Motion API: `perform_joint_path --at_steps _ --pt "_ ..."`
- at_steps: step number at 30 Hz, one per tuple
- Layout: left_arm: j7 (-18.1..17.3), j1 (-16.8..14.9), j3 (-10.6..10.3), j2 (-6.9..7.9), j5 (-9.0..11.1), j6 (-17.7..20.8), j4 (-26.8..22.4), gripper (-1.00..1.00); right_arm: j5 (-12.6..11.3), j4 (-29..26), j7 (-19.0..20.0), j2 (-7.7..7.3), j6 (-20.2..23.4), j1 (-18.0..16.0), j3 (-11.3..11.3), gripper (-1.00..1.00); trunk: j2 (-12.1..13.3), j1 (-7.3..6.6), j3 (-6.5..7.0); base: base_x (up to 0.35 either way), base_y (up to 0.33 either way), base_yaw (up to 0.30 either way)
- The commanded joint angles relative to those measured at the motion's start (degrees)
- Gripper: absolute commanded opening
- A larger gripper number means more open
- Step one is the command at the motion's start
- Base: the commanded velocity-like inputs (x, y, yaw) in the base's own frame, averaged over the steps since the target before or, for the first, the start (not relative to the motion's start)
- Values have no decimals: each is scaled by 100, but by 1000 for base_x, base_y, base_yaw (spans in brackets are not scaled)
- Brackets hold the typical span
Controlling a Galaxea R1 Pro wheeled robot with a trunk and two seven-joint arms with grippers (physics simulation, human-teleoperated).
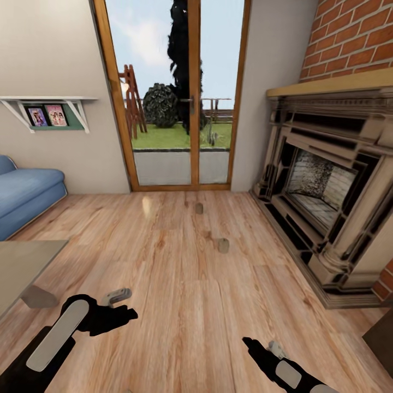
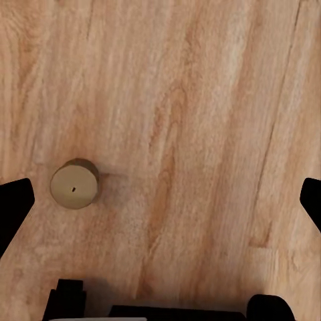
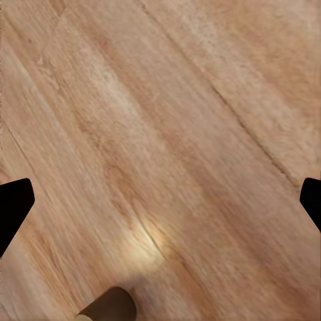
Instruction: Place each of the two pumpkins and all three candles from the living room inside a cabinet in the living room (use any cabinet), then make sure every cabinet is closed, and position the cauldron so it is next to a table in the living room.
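The light wood plank floor (image 1: 180, 284) carried two short tan candles: one (image 1: 199, 208) stood near the glass door's threshold, another (image 1: 223, 245) further into the room, toward the fireplace's edge. In the left wrist view a candle (image 2: 75, 184) stood upright on the planks; possibly a third one. The table's grey base (image 1: 38, 297) rested at the floor's left side.

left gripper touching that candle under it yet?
Apart. In the left wrist view the candle stands on bare floor with a strip of wood showing between it and the nearer dark fingertip of the open left gripper.
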Motion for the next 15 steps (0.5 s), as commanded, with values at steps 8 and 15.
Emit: perform_joint_path --at_steps 8,15 --pt "63 -8 -3 -5 56 -2 -4 100 -57 -1 13 -2 18 -3 45 100 -2 0 -5 55 55 0" --pt "72 -6 -2 -9 52 -8 -4 100 -58 -2 13 -2 16 -3 43 100 -2 0 -5 22 19 0"
